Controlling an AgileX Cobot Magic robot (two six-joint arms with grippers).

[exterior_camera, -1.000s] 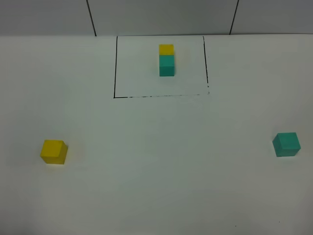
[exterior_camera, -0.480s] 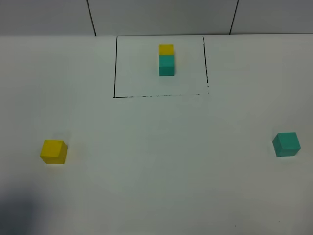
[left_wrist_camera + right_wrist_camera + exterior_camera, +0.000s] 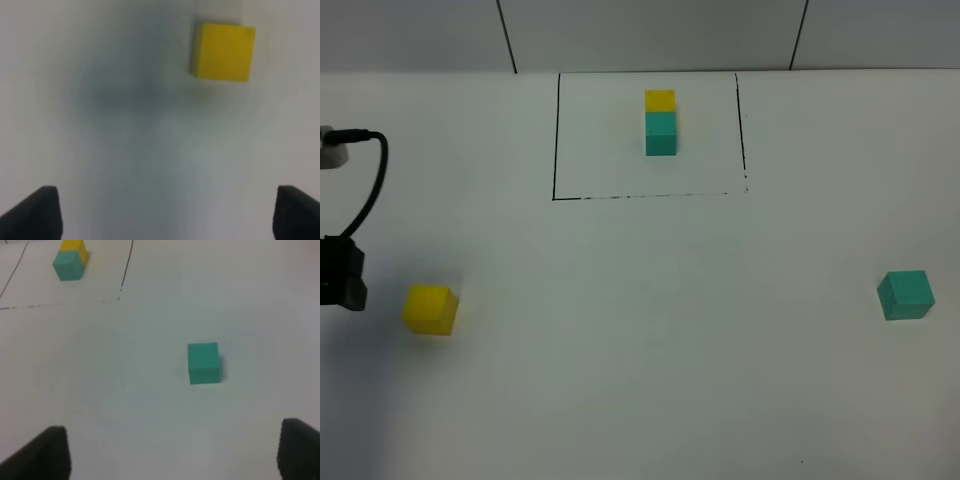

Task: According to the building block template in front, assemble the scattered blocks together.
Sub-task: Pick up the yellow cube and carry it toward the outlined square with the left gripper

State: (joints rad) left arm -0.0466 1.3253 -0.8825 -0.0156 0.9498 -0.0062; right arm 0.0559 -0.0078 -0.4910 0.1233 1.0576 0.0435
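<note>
White table (image 3: 640, 380) — grey panelled wall (image 3: 650, 30) behind

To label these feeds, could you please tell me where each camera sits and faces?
Exterior high: mounted high, looking down at the table; the left arm shows.
Left wrist: on its arm, facing down at the yellow block; open left claw shows.
Right wrist: on its arm, facing obliquely past the teal block toward the template; open right claw shows.
Shared: yellow block, exterior and left wrist.

Yellow block (image 3: 430, 309), teal block (image 3: 905, 295), yellow-teal template (image 3: 660, 122), black outline (image 3: 556, 140), left claw (image 3: 160, 215) seemingly black.
</note>
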